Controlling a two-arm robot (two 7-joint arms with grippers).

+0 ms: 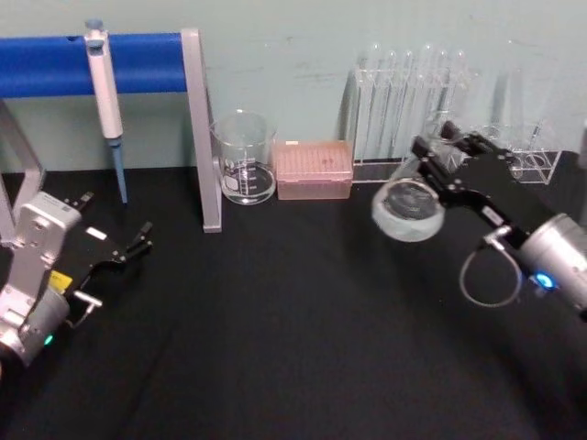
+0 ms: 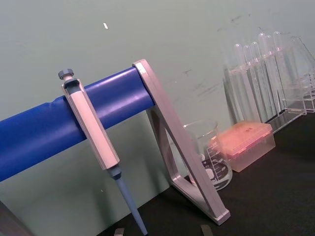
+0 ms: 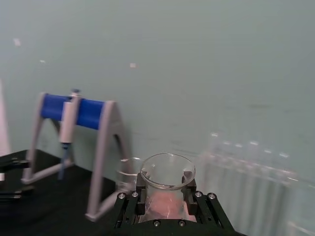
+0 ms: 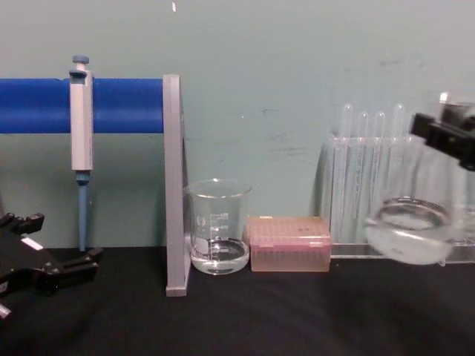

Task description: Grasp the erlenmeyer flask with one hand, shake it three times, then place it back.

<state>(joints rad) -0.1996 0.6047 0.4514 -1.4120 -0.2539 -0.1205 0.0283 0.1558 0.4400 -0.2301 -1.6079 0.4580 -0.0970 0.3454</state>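
The erlenmeyer flask [image 1: 407,210] hangs in the air over the right side of the table, tilted, with its wide base toward the table's middle. My right gripper [image 1: 444,163], the hand with the silver wrist, is shut on its neck. From the chest, the flask's base [image 4: 410,231] floats in front of the test tube rack, with the right gripper [image 4: 447,138] above it. In the right wrist view the flask's round rim [image 3: 167,172] sits between the black fingers [image 3: 131,202]. My left gripper [image 1: 112,221] rests open and idle at the far left, and shows again in the chest view [image 4: 56,242].
A glass beaker [image 1: 245,158] and a pink tip box [image 1: 314,170] stand at the back centre. A blue-barred stand [image 1: 202,128] holds a pipette [image 1: 106,101] at the back left. A clear rack of test tubes [image 1: 413,101] stands at the back right. Black cloth [image 1: 293,330] covers the table.
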